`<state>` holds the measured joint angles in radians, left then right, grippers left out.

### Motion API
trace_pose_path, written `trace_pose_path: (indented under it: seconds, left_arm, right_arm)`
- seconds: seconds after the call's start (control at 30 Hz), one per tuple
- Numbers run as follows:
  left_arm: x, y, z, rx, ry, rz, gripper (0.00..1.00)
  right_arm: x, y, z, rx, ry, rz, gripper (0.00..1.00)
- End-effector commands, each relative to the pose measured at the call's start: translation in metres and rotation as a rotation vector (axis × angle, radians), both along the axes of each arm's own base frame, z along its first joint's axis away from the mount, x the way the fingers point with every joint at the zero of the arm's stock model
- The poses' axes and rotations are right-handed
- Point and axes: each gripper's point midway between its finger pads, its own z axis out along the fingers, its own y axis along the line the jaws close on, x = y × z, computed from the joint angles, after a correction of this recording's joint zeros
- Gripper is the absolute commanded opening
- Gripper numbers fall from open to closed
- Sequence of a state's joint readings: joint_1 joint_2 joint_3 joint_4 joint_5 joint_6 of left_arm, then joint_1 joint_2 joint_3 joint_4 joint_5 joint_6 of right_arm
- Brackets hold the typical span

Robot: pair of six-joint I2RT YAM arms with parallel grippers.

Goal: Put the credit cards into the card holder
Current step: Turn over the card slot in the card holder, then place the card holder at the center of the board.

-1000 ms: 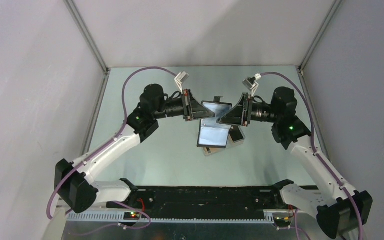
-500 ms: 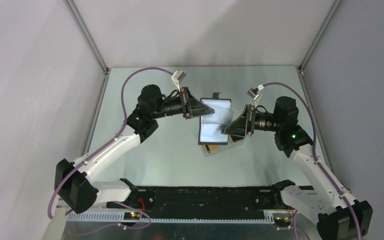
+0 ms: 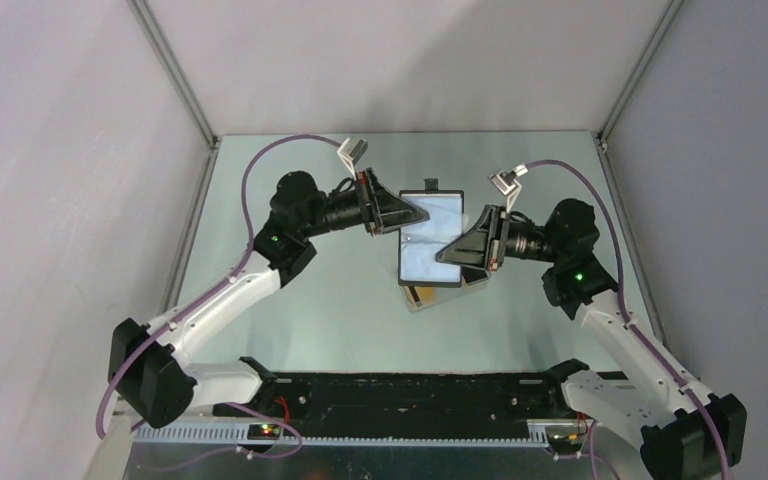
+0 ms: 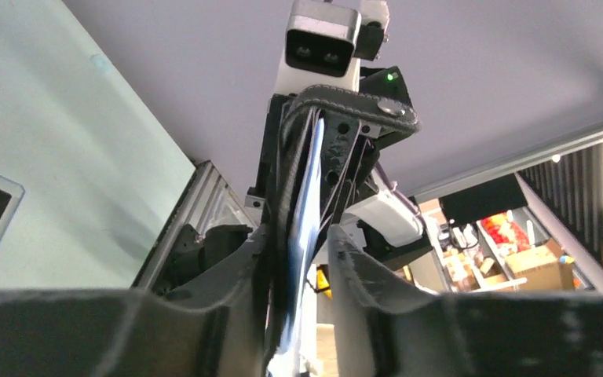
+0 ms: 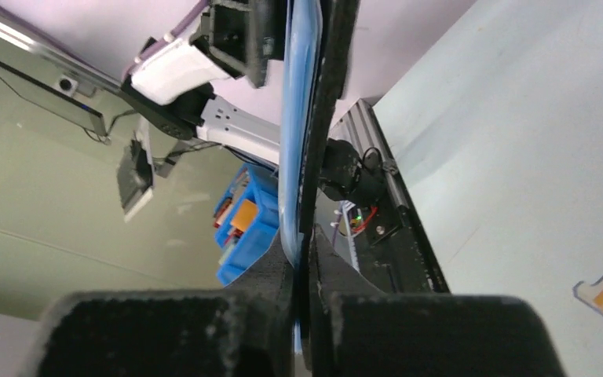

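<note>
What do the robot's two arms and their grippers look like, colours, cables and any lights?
The left arm and right arm each have white links between chunky black joint housings, with a small green light glowing at the elbow. A purple cable loops along each to a white block at the wrist. The left gripper and right gripper are black wedges ending in two dark fingers.

1 overhead view, 2 wrist close-ups (opposed)

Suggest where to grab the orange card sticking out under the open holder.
Its near-left corner. The orange card lies flat, its far part covered from above by the card holder. Probably come down from the near side, clear of the holder, and pinch across that exposed edge.
</note>
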<state>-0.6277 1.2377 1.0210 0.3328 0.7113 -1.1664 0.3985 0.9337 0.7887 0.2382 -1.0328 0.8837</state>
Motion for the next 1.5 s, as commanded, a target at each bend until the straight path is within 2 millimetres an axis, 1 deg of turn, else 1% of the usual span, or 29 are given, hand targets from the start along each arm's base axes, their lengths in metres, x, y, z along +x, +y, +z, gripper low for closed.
trace_pose_path:
  seconds: [0.0,0.03,0.07,0.1,0.13,0.17,0.2,0.23,0.27,0.3,0.37,0.47,0.63,0.77,0.93,1.0,1.07,1.2,1.3,1.37,1.43,1.47]
  left_arm:
    - [0.004,0.007,-0.002,-0.029,0.045,0.029,0.49]
    - [0.009,0.01,-0.005,-0.033,0.077,0.05,0.54]
    - [0.012,0.012,-0.015,-0.023,0.107,0.063,0.64]
    - [0.018,0.018,-0.023,-0.019,0.138,0.094,0.72]
    - [0.02,0.021,-0.027,-0.017,0.149,0.111,0.82]
    - [0.025,0.028,-0.028,-0.024,0.152,0.145,0.87]
    - [0.027,0.032,-0.037,-0.014,0.167,0.163,0.94]
    - [0.028,0.036,-0.036,-0.019,0.16,0.181,0.96]
    - [0.028,0.039,-0.041,-0.012,0.163,0.189,0.98]
    - [0.026,0.04,-0.041,-0.011,0.154,0.186,0.99]
    - [0.022,0.039,-0.041,-0.008,0.145,0.163,0.99]
    - [0.017,0.037,-0.038,-0.007,0.138,0.13,0.98]
    - [0.008,0.028,-0.027,-0.005,0.105,0.057,0.92]
    - [0.004,0.017,-0.03,0.009,0.103,0.013,0.85]
    - [0.009,0.01,-0.037,0.026,0.102,0.008,0.74]
    - [0.011,0.01,-0.039,0.03,0.101,0.012,0.65]
    - [0.012,0.009,-0.041,0.033,0.098,0.01,0.5]
    - [0.013,0.007,-0.043,0.04,0.096,0.004,0.37]
    - [0.014,0.005,-0.048,0.049,0.106,-0.005,0.31]
    - [0.013,0.005,-0.051,0.054,0.106,-0.013,0.22]
    - [0.013,0.004,-0.054,0.058,0.111,-0.015,0.11]
    - [0.014,0.004,-0.055,0.059,0.113,-0.01,0.09]
  right_arm:
    - [0.008,-0.001,0.012,0.034,0.033,-0.036,0.0]
    - [0.011,-0.001,0.009,0.031,0.08,-0.046,0.0]
    - [0.015,-0.003,0.005,0.024,0.134,-0.057,0.0]
    - [0.017,-0.003,0.001,0.018,0.162,-0.058,0.0]
    - [0.018,-0.004,-0.001,0.014,0.187,-0.061,0.0]
    - [0.017,-0.004,0.0,0.014,0.192,-0.055,0.0]
    - [0.017,-0.005,0.001,0.017,0.187,-0.055,0.0]
    - [0.016,-0.005,0.002,0.02,0.186,-0.053,0.0]
    - [0.016,-0.006,0.005,0.027,0.181,-0.055,0.0]
    - [0.016,-0.006,0.006,0.031,0.174,-0.053,0.0]
    - [0.016,-0.007,0.008,0.037,0.168,-0.053,0.0]
    - [0.019,-0.005,0.007,0.039,0.188,-0.036,0.0]
    - [0.025,-0.002,0.002,0.04,0.243,-0.037,0.0]
    - [0.026,-0.001,0.001,0.038,0.263,-0.029,0.0]
    - [0.027,0.0,-0.003,0.029,0.284,-0.033,0.0]
    - [0.028,0.001,-0.005,0.025,0.29,-0.036,0.0]
    - [0.029,0.002,-0.008,0.019,0.305,-0.039,0.0]
    - [0.032,0.003,-0.016,0.003,0.33,-0.045,0.0]
    - [0.033,0.005,-0.019,-0.003,0.339,-0.044,0.0]
    - [0.034,0.006,-0.021,-0.006,0.344,-0.04,0.0]
    - [0.035,0.007,-0.023,-0.011,0.347,-0.039,0.02]
    - [0.036,0.008,-0.026,-0.017,0.35,-0.041,0.05]
